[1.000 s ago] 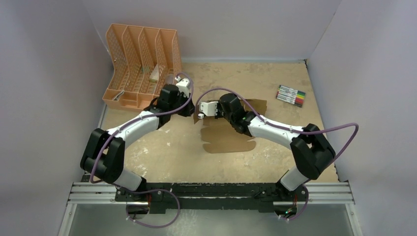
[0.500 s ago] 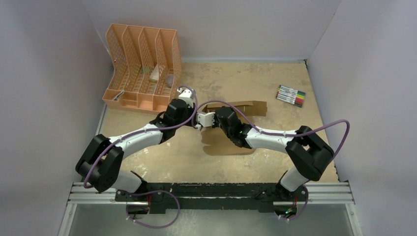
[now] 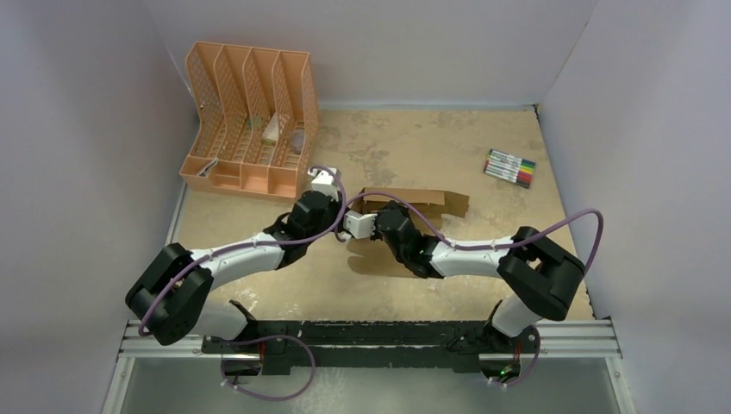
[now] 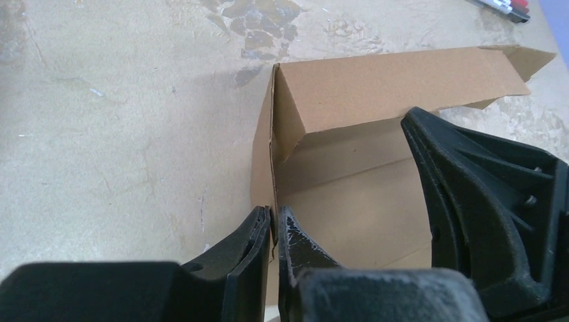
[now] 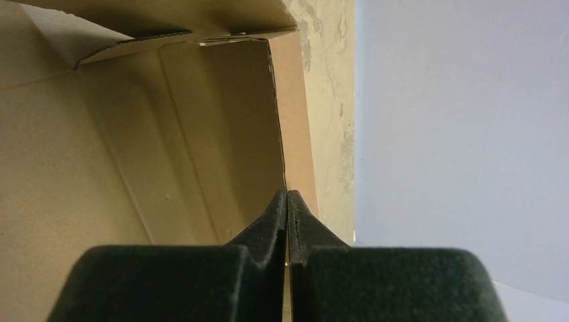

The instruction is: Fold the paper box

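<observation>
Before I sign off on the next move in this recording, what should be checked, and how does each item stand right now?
1. Hold of the left gripper on the paper box: ok, pinched on the edge of a side wall.
2. Hold of the right gripper on the box: ok, shut on a wall's edge.
3. Both grippers on the same wall: cannot tell.
4. Box folded shut: not ok, the top is open and the far panel leans inward.
5. Markers and organizer apart from the box: ok.
</observation>
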Action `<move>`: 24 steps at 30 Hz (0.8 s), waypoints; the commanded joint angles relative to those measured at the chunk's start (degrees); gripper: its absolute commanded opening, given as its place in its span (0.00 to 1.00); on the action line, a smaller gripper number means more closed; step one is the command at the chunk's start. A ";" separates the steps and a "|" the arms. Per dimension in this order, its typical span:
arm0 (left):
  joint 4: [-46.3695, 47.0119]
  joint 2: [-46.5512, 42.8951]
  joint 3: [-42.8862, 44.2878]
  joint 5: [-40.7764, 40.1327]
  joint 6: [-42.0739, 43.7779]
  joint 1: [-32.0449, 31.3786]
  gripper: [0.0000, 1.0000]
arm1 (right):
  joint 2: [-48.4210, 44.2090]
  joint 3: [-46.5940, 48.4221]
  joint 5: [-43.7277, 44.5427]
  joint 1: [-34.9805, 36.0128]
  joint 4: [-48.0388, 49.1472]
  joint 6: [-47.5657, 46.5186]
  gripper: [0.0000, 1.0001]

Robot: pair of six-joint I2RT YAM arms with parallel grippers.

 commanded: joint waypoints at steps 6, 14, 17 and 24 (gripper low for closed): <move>16.04 -2.71 -6.66 4.18 -9.54 -4.27 0.12 | -2.76 -0.24 -0.93 1.90 2.07 7.51 0.00; 18.86 -0.23 -7.17 8.07 -11.04 -5.42 0.21 | -3.36 -0.14 -1.80 1.99 0.64 9.60 0.00; 22.41 0.99 -7.41 10.94 -12.69 -5.45 0.25 | -3.36 0.20 -1.91 1.99 -0.23 10.13 0.00; 28.49 2.66 -6.63 17.57 -16.20 -5.60 0.32 | -3.77 0.57 -2.24 1.99 -1.04 10.94 0.00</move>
